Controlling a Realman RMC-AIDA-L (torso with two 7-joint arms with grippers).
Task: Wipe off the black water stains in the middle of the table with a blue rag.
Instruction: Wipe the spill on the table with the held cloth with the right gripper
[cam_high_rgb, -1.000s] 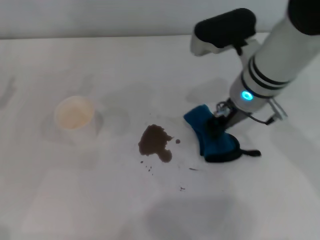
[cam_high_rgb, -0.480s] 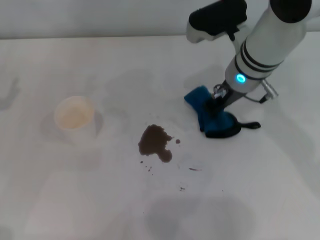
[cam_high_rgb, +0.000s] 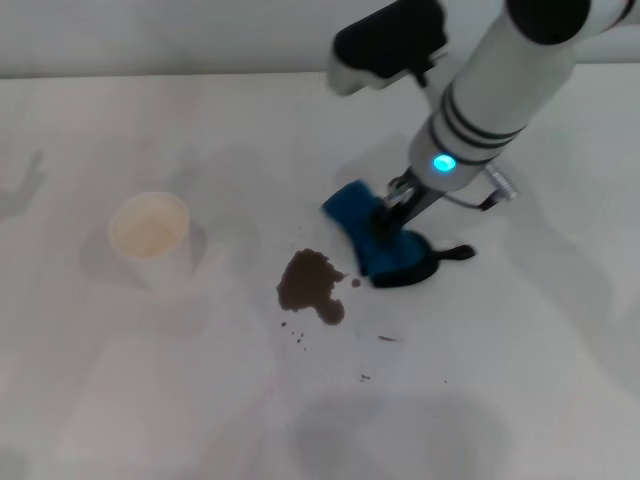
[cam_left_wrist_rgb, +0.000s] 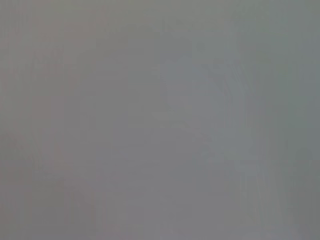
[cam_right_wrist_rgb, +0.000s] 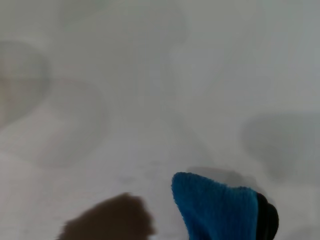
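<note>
Head view: right gripper (cam_high_rgb: 385, 222) is clenched on the blue rag (cam_high_rgb: 372, 242), pressing it to the table (cam_high_rgb: 520, 380). Rag lies just right of the brown stain (cam_high_rgb: 310, 284), apart from the blotch by a thin strip of white. Its black loop (cam_high_rgb: 452, 253) trails out on the side away from the stain. Small dark specks (cam_high_rgb: 364, 377) sit nearer the robot than the blotch. White paper cup (cam_high_rgb: 150, 237) stands upright, well left of the stain.

Left wrist view: uniform grey; left gripper not visible.

Right wrist view: rag (cam_right_wrist_rgb: 220, 207) with its black edging sits just beside the brown blotch (cam_right_wrist_rgb: 112, 219), not touching. Own fingers not visible here.
</note>
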